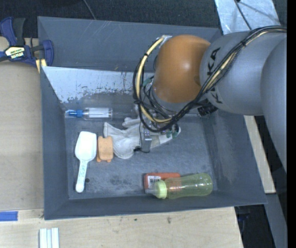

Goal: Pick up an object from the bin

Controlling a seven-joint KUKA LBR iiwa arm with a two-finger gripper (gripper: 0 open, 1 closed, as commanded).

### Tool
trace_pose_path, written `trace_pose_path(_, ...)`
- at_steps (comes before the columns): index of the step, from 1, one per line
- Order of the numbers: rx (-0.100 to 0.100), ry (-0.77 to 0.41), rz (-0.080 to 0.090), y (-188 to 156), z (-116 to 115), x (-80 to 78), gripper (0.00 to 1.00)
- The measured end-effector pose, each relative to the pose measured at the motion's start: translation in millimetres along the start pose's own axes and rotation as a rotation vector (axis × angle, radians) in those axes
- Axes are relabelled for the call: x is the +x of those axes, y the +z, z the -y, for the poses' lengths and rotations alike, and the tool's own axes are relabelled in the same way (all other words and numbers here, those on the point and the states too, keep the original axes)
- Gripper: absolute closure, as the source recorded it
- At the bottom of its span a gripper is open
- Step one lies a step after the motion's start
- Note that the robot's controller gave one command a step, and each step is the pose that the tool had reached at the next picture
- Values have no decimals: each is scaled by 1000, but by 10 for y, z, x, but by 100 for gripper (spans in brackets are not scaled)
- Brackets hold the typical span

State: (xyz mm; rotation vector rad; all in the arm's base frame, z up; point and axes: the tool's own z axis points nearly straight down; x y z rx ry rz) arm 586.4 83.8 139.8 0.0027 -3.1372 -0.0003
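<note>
My gripper reaches down near the middle of the bin, largely hidden under the arm's wrist. Its tip sits at the right edge of a crumpled clear-and-white plastic piece. A small orange block lies just left of that piece. Further left is a white plastic scoop with its handle pointing to the front. A clear syringe with a blue tip lies along the back wall, left of the gripper.
A yellow-green bottle with a green cap lies on its side along the front wall, in front of a red-orange box. The arm comes in from the right and covers the bin's back right part.
</note>
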Motion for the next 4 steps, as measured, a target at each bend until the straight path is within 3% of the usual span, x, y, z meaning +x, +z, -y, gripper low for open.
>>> trace_pose_path(1, -1, 2, 8, -50, 4, -14, 0)
trace_pose_path(2, -2, -35, 9, 682, -149, -148, 100)
trace_pose_path(3, -2, -35, 9, 682, -148, -148, 100)
trace_pose_path(4, 0, -46, 8, -755, -160, -202, 100)
